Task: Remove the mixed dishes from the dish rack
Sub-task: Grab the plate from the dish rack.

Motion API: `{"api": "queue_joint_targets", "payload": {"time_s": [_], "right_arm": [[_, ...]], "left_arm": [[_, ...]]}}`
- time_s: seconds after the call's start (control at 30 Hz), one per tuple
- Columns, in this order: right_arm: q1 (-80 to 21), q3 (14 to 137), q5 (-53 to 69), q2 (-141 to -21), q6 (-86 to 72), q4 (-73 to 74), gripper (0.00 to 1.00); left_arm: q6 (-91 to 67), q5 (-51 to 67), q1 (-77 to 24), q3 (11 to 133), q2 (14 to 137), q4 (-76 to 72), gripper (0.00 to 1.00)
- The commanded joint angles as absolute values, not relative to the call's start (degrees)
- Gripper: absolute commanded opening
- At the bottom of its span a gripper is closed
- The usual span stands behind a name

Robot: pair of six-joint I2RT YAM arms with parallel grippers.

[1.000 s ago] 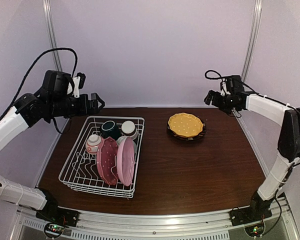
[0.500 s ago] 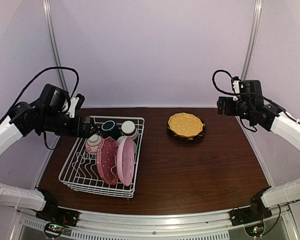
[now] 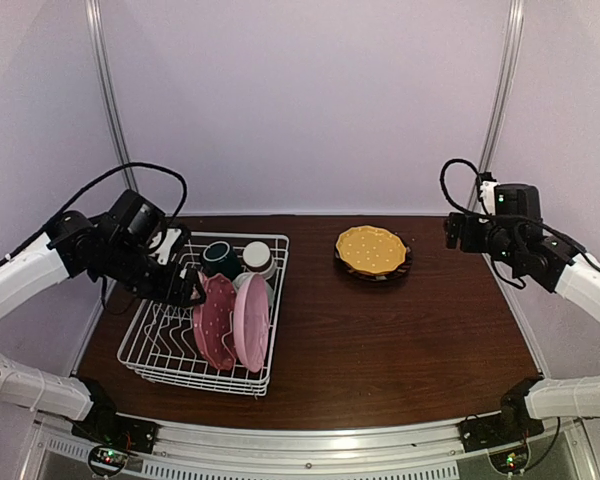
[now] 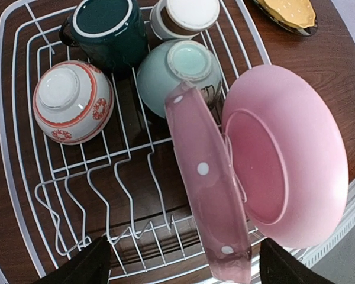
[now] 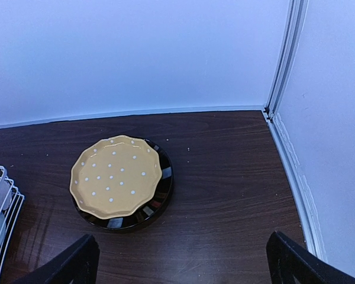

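Neatly upright pink plates [image 4: 284,154], white wire rack [image 3: 160,337]

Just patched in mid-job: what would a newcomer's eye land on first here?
Two pink plates stand on edge in the white dish rack at left: a dotted red-pink plate beside a light pink plate, with the left pincer open close to them. Farther right, a yellow dotted plate sits on a dark plate.
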State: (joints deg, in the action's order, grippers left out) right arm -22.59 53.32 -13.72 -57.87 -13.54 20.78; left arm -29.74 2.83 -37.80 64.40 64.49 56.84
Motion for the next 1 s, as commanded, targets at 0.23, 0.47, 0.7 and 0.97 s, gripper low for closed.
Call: {"api": "queue_joint_targets", "payload": {"time_s": [0.23, 0.47, 0.7, 0.97], "right_arm": [[-22.4, 54.7, -10.3, -59.8, -17.2, 21.6, 1.00], [-22.4, 54.3, -7.6, -60.5, -18.2, 20.6, 1.00], [-22.4, 54.2, -6.6, -60.3, -18.8, 20.4, 1.00], [-22.2, 55.0, -5.4, -61.6, -19.3, 20.4, 1.00]], "left_arm": [[-36.9, 1.8, -39.7, 62.2, 70.6, 51.7, 0.75], [-40.1, -0.5, -41.1, 63.3, 76.5, 49.9, 0.62], [-42.6, -2.3, -41.2, 63.9, 78.8, 48.9, 0.57], [-43.5, -3.2, -41.2, 64.4, 77.2, 48.2, 0.42]]}}
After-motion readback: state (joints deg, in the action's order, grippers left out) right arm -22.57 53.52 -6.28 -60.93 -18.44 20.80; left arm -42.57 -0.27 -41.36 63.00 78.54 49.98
